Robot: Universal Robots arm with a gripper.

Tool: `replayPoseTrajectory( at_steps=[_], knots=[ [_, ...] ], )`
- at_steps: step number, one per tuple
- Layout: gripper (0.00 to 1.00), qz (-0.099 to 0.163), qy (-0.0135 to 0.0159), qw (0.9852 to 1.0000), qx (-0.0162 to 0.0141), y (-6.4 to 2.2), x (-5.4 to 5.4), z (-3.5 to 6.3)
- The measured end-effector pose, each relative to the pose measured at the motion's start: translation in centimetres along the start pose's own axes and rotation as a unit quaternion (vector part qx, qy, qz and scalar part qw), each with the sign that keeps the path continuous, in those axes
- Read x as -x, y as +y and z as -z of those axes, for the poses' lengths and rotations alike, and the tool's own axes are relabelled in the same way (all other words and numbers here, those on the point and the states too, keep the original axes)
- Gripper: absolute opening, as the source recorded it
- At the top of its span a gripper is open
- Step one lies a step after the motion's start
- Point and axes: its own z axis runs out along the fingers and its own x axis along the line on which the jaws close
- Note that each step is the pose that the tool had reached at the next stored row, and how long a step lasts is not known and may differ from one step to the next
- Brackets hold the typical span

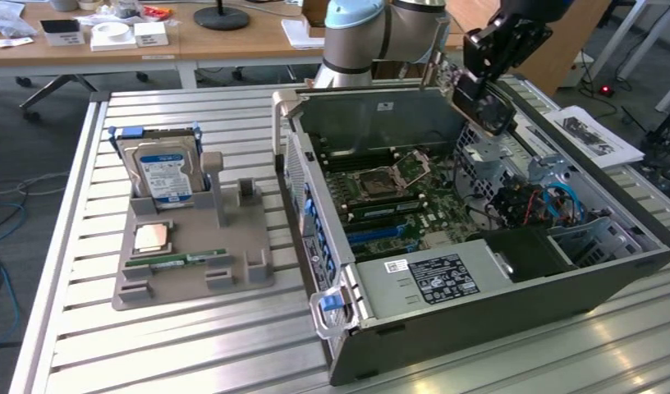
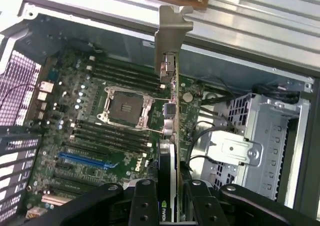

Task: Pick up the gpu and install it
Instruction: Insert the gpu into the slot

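Note:
The gpu (image 1: 485, 105), a thin dark card with a silvery end bracket, hangs tilted above the far right side of the open computer case (image 1: 598, 287). My gripper (image 1: 491, 61) is shut on its upper part. In the wrist view the gpu (image 2: 170, 111) is edge-on between my fingers (image 2: 144, 202), with its bracket (image 2: 172, 28) pointing away over the case's wall. It is held clear above the motherboard (image 2: 65, 116), roughly over the CPU socket's side, touching nothing. The blue slot (image 2: 82, 159) lies off to one side of the card.
A grey fixture (image 1: 193, 275) at the exterior view's left holds a blue-labelled hard drive (image 1: 165, 174), a CPU chip (image 1: 151, 238) and a green memory stick (image 1: 176, 258). Inside the case are a silver drive cage (image 2: 260, 136) and loose cables (image 1: 538, 201). Desks stand behind.

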Motion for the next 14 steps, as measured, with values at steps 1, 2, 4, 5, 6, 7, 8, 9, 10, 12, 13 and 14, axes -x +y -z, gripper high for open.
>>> replayPoseTrajectory(
  at_steps=[1, 2, 4, 5, 6, 7, 8, 9, 10, 12, 13, 14],
  knots=[
    [0.27, 0.018, 0.0034, 0.9998, 0.0007, 0.0, 0.0, -0.02],
    [0.27, 0.027, 0.005, 0.9996, 0.001, -0.01, 0.0, -0.03],
    [0.27, 0.045, 0.0082, 0.999, 0.0016, -0.01, 0.0, -0.05],
    [0.27, 0.063, 0.0114, 0.998, 0.0023, -0.01, -0.01, -0.08],
    [0.27, 0.071, 0.013, 0.9974, 0.0026, -0.02, 0.0, -0.09],
    [0.27, 0.081, 0.0148, 0.9966, 0.003, -0.02, -0.01, -0.1],
    [0.27, 0.09, 0.0164, 0.9958, 0.0033, -0.02, -0.01, -0.11],
    [0.27, 0.099, 0.018, 0.995, 0.0036, -0.02, -0.01, -0.12],
    [0.27, 0.108, 0.0196, 0.994, 0.0039, -0.03, -0.01, -0.13],
    [0.27, 0.125, 0.0229, 0.9919, 0.0045, -0.03, -0.01, -0.15],
    [0.27, 0.134, 0.0245, 0.9907, 0.0048, -0.03, -0.01, -0.16],
    [0.27, 0.143, 0.0261, 0.9894, 0.0051, -0.03, -0.01, -0.17]
  ],
)
